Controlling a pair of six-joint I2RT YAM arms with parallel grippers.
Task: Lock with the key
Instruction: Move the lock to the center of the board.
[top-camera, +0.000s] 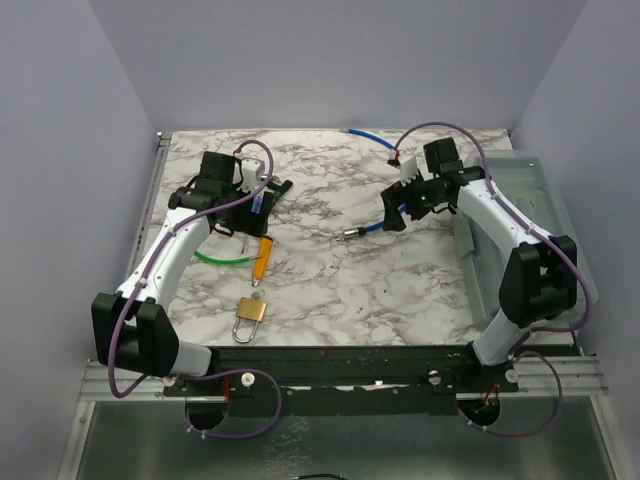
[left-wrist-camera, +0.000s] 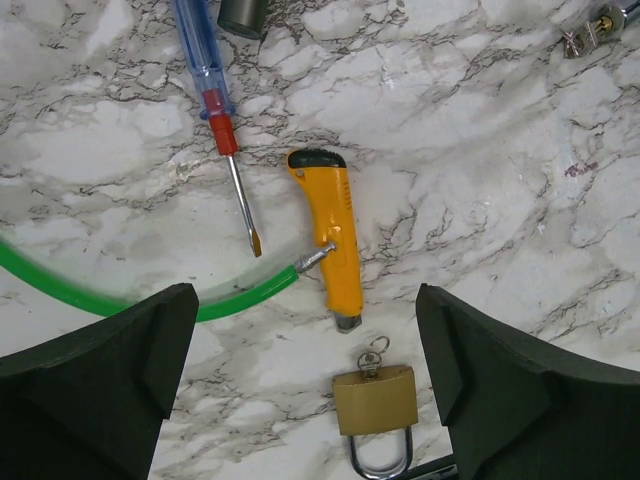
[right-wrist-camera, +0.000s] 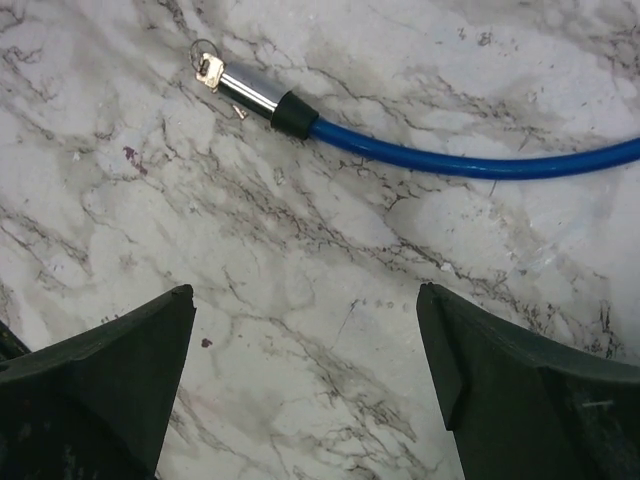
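Wide-spread fingers (left-wrist-camera: 95, 375) of the left gripper (left-wrist-camera: 305, 315), holding nothing, frame the wrist view. The padlock (left-wrist-camera: 375, 400) lies low between them, and its key (left-wrist-camera: 372, 356) appears seated in the body, pointing away from the shackle (left-wrist-camera: 380, 460). Beyond and left of the padlock runs the green cable (left-wrist-camera: 120, 305), and farther beyond lies the screwdriver (left-wrist-camera: 215, 95). Just beyond the padlock, nearly touching the key, lies the knife (left-wrist-camera: 332, 235). Well right of the padlock and beyond it rests the metal head (right-wrist-camera: 255, 92) of the blue cable (right-wrist-camera: 470, 160), which carries a second key (right-wrist-camera: 208, 70). Which lock the task means cannot be told for certain, though the blue cable lock looks the likelier. Likewise wide and empty, the right gripper (right-wrist-camera: 305, 310) hangs over that head, well apart from the padlock. Whether the shackle is pushed home cannot be told. Judged step: reach for the blue cable lock with the right gripper. To do it well, the right gripper should come nearer over the blue cable lock, narrow its jaws before descending, and pinch only the key's bow. The metal head probably needs pinning by the left gripper, or it may spin with the key on the smooth table (top-camera: 330, 280).
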